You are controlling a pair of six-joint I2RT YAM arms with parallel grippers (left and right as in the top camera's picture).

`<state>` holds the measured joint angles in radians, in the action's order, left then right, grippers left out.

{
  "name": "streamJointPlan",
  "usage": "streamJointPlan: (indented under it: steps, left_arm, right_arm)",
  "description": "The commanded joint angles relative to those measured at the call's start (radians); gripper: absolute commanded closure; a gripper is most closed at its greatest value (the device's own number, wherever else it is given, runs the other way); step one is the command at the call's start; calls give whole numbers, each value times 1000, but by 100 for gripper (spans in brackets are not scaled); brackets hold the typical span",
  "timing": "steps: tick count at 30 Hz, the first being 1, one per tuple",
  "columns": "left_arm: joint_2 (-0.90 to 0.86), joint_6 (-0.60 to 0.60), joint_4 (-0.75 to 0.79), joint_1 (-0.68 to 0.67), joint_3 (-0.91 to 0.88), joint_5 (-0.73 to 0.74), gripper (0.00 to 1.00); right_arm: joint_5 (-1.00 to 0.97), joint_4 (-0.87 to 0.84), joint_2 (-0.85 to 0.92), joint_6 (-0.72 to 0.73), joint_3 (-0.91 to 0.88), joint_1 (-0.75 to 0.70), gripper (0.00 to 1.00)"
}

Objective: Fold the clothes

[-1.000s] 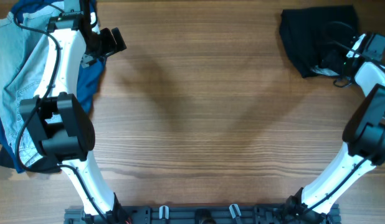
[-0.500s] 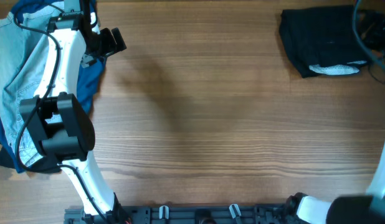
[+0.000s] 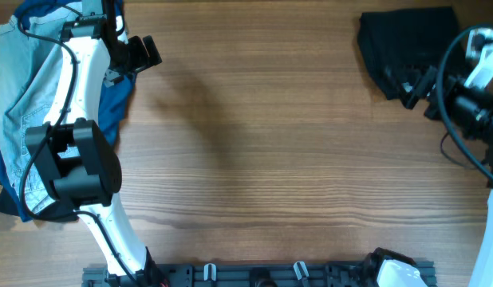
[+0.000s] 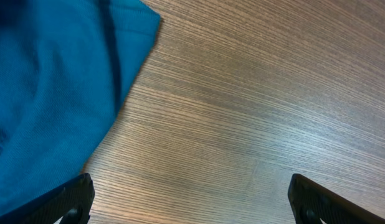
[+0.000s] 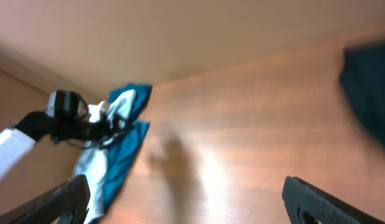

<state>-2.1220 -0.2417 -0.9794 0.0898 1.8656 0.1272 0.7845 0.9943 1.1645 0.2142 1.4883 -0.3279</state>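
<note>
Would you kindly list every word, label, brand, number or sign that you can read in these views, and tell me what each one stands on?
None: no readable text shows in any view.
The black shorts, the light-blue denim shorts, the dark-blue garment and the wooden table bear no visible lettering.
The right wrist view is too blurred to settle any small print.
</note>
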Motion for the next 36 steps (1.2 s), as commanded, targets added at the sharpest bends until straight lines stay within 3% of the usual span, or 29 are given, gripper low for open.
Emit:
streamJointPlan:
  steps: [1, 8, 17, 21, 26, 31, 36]
  left_arm:
    - [-15, 2, 3, -3, 18, -9, 0]
    - [-15, 2, 3, -3, 18, -9, 0]
    - [-15, 2, 3, -3, 18, -9, 0]
    - [-15, 2, 3, -3, 18, -9, 0]
    - [-15, 2, 3, -3, 18, -9, 0]
    - [-15, 2, 3, -3, 18, -9, 0]
    - [-15, 2, 3, -3, 18, -9, 0]
  right_arm:
    - [-58, 76, 0, 175, 6, 3, 0]
    - [-225, 172, 21, 152, -2, 11, 0]
    - [-217, 51, -28, -340, -47, 49, 0]
    - [-264, -178, -157, -372, -204, 134, 0]
    - [-403, -542, -378, -372, -558, 276, 0]
    - [-411, -818, -570, -366, -921, 346, 0]
    - [-479, -954, -802, -200, -1214, 348, 0]
